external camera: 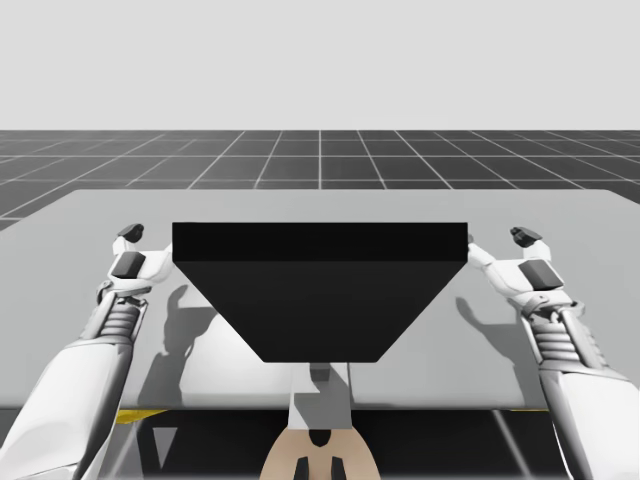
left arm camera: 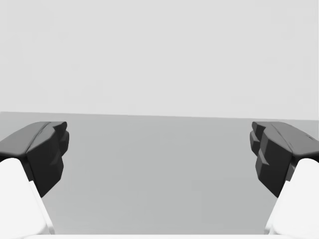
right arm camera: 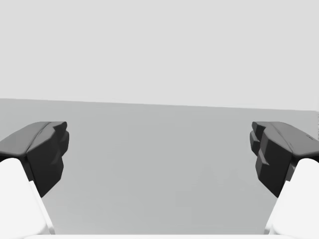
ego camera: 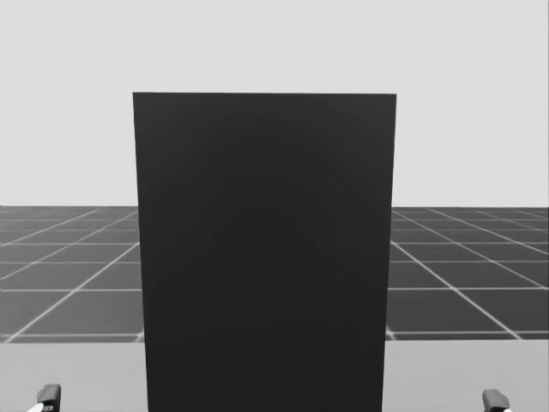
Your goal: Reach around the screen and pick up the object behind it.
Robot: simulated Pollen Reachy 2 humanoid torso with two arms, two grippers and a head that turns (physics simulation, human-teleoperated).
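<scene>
Left gripper [left arm camera: 158,149] is held spread beside screen [external camera: 320,285] | right gripper [right arm camera: 158,149] is held spread at screen's other side | wide arc past screen's edge is advised, contact avoided.

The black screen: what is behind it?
Past the black screen, the high view shows grey table. The strip right behind it is covered, so any object there is hidden.

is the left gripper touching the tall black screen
Apart. The head view shows bare grey table between my left gripper and the tall black flat screen.
</scene>
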